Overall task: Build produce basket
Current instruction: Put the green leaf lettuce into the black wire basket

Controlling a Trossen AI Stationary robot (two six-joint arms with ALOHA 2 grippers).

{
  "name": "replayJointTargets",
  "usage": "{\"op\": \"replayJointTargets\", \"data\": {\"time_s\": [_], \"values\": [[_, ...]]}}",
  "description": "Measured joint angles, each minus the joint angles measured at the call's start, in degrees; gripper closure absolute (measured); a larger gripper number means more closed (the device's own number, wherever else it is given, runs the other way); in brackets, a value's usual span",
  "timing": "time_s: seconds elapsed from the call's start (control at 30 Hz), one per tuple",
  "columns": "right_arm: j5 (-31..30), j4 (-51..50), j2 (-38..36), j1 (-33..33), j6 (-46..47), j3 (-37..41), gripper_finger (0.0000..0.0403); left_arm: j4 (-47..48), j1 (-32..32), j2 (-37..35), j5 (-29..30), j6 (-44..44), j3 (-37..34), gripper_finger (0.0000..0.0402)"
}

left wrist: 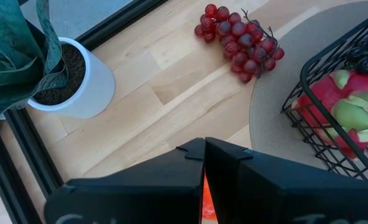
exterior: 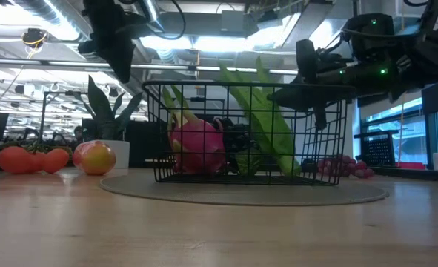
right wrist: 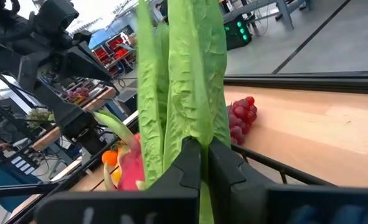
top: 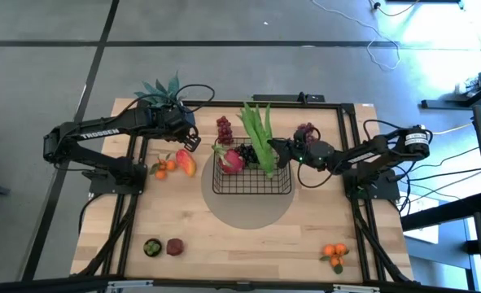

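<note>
The black wire basket (top: 252,192) stands on a round grey mat at the table's middle. In it are a pink dragon fruit (top: 230,159), dark grapes (top: 247,152) and the lower end of the long green pods (top: 260,134), which stick up over its far rim. My right gripper (top: 274,149) is shut on the pods over the basket's right part. My left gripper (top: 194,140) is shut and empty, high above the red-yellow mango (top: 185,161), which lies on the table left of the basket. My right gripper pinches the long green pods about halfway up (right wrist: 199,134) between its two fingers. The fingers come roughly level from the table's right and lie across the pods. The pods stand tilted, with their lower end (exterior: 278,159) inside the basket.
Red grapes (top: 224,126) lie beyond the basket and dark red grapes (top: 305,130) at its far right. Oranges (top: 164,168) lie beside the mango, more oranges (top: 334,254) at the near right, and a green and a brown fruit (top: 163,247) at the near left. A potted plant (top: 163,88) stands at the far left.
</note>
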State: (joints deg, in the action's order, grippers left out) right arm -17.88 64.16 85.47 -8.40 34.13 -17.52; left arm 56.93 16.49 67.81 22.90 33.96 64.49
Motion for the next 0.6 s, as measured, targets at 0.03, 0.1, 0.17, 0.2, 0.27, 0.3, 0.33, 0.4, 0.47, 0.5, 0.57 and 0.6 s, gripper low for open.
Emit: {"op": "replayJointTargets", "data": {"time_s": [0.03, 0.1, 0.17, 0.2, 0.27, 0.3, 0.33, 0.4, 0.47, 0.5, 0.57, 0.6], "values": [[0.0, 0.0, 0.0, 0.0, 0.0, 0.0, 0.0397, 0.0, 0.0, 0.0, 0.0, 0.0, 0.0, 0.0401], [0.0, 0.0, 0.0, 0.0, 0.1, 0.0, 0.0391, 0.0, 0.0, 0.0, 0.0, 0.0, 0.0, 0.0401], [0.0, -0.2, 0.0, 0.0, 0.1, 0.0, 0.0384, 0.0, 0.0, 0.0, 0.0, 0.0, 0.0, 0.0401], [0.0, -0.2, 0.0, 0.0, 0.1, 0.0, 0.0381, 0.0, 0.0, 0.0, 0.0, 0.0, 0.0, 0.0401], [0.0, -0.2, 0.0, 0.0, 0.5, 0.0, 0.0377, 0.0, 0.0, 0.0, 0.0, 0.0, 0.0, 0.0401], [0.0, -0.2, 0.0, 0.0, 0.7, 0.0, 0.0374, 0.0, 0.0, 0.0, 0.0, 0.0, 0.0, 0.0401], [0.0, -0.2, 0.0, 0.0, 1.2, 0.0, 0.0372, 0.0, 0.0, 0.0, 0.0, 0.0, 0.0, 0.0401], [0.1, -0.2, 0.0, 0.0, 1.7, 0.0, 0.0367, 0.0, 0.0, 0.0, 0.0, 0.0, 0.0, 0.0401], [1.1, -0.2, 0.0, 0.0, 1.6, 0.0, 0.0358, 0.0, 0.0, 0.0, 0.0, 0.0, 0.0, 0.0401], [1.5, -0.2, 0.0, 0.0, 1.6, 0.0, 0.0354, 0.0, 0.0, 0.0, 0.0, 0.0, 0.0, 0.0401], [1.5, -0.1, 0.0, 0.0, 1.6, 0.0, 0.0342, 0.0, 0.0, 0.0, 0.0, 0.0, 0.0, 0.0401], [1.5, -0.2, 0.0, 0.0, 1.6, 0.0, 0.0336, 0.0, 0.0, 0.0, 0.0, 0.0, 0.0, 0.0401]]}}
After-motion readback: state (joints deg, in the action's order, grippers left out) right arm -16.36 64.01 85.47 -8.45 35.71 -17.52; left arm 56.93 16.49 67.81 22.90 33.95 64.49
